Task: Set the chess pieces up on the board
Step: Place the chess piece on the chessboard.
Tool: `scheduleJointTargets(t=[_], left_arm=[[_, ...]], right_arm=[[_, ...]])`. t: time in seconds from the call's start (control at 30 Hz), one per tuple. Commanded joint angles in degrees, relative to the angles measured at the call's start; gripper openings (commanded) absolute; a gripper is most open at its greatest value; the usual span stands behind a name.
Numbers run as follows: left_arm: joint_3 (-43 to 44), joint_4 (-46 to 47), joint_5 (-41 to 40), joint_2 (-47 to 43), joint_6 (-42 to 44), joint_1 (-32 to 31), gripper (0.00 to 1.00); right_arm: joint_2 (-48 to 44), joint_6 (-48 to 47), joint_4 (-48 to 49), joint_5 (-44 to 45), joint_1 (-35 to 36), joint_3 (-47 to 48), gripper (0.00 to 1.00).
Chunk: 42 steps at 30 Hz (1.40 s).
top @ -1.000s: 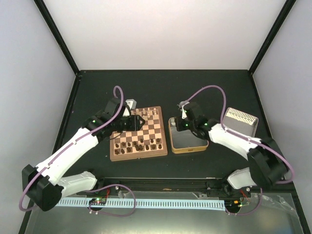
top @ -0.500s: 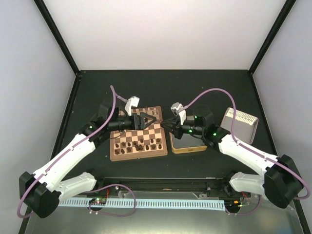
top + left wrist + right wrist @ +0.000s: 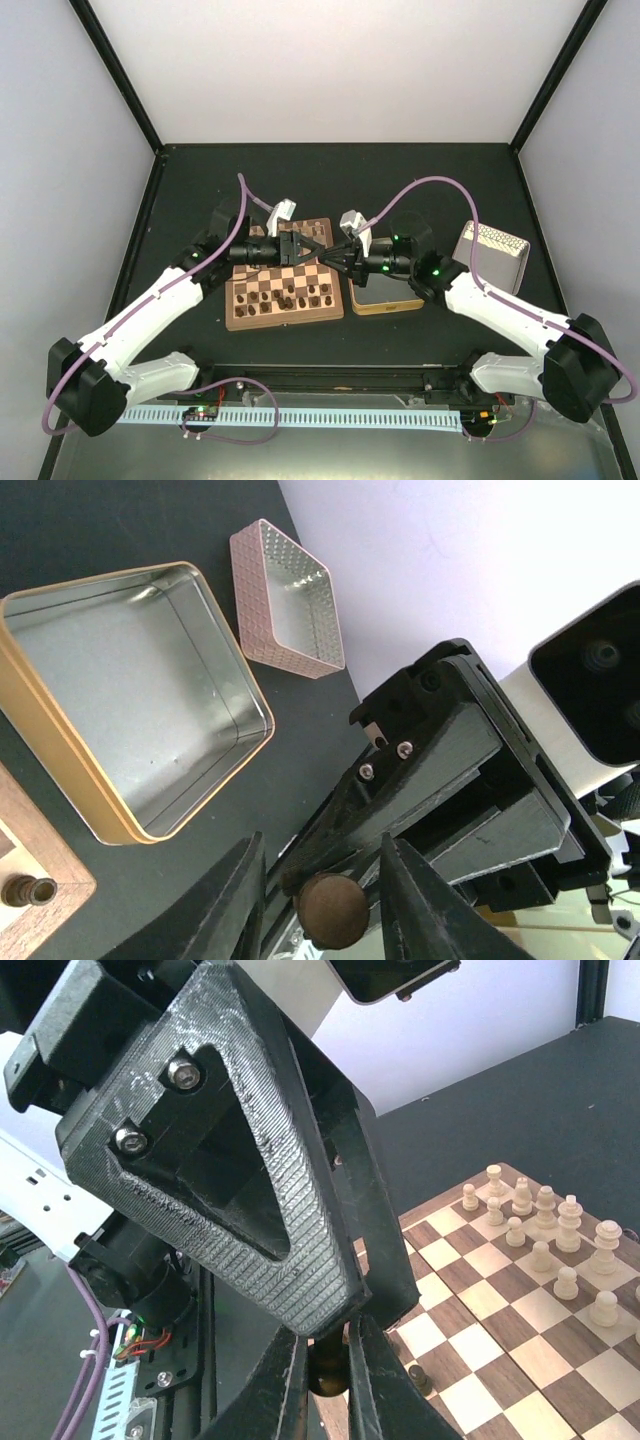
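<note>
Both grippers meet tip to tip above the right edge of the board (image 3: 283,318). My right gripper (image 3: 333,253) is shut on a dark brown chess piece (image 3: 328,1368) held between its fingertips. In the left wrist view the piece's round base (image 3: 330,910) sits between the fingers of my left gripper (image 3: 322,905), with a gap on each side, so the jaws stand open around it. Several dark chess pieces (image 3: 290,297) stand on the board's near rows. Pale cream pieces (image 3: 545,1230) stand along the far rows.
An open gold-rimmed metal tin (image 3: 385,290) lies just right of the board, under the right arm. An open pink basket with patterned sides (image 3: 492,255) rests farther right. One dark pawn (image 3: 420,1378) stands on the board below the grippers.
The right gripper swung left from over the tin to the board's edge with the piece. The left gripper came right to meet it, opened wide, then narrowed around the piece.
</note>
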Motion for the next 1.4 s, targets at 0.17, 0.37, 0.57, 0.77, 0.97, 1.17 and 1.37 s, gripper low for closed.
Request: scheduleJointTargets(t=[0.17,0.37,0.57,0.77,0.97,1.17,1.37], left_arm=[[0.7,1.9,3.8,0.7,-1.0,0.5,0.16],[0.3,4.2,4.2,-0.3,-3.3,0.5,0.09],[-1.5,16.0,3.8,-2.6,-12.4,0.6,0.09],[-2.3,24.4,1.9,-4.5,-19.1,0.6,0.09],[-3.9,27.0,0.3,-5.6,-23.0,0.6,0.09],[-5.6,32.0,1.2,-4.9,-26.7,0.6,0.09],[-5.7,31.5,0.7,-4.8,-26.5,0.7,0.08]], right_arm=[[0.6,0.7,2.2,2.8,0.3,1.9,0.05],[-1.6,6.6,5.7,3.8,0.3,-0.1,0.28],[-7.1,34.7,28.4,6.1,0.2,-9.4,0.52],[-4.5,60.4,45.5,11.2,0.3,-12.5,0.56],[-1.4,66.6,48.9,9.6,0.3,-10.8,0.48],[0.8,69.6,49.8,8.2,0.5,-9.5,0.40],[1.9,70.4,49.4,7.3,0.6,-9.3,0.28]])
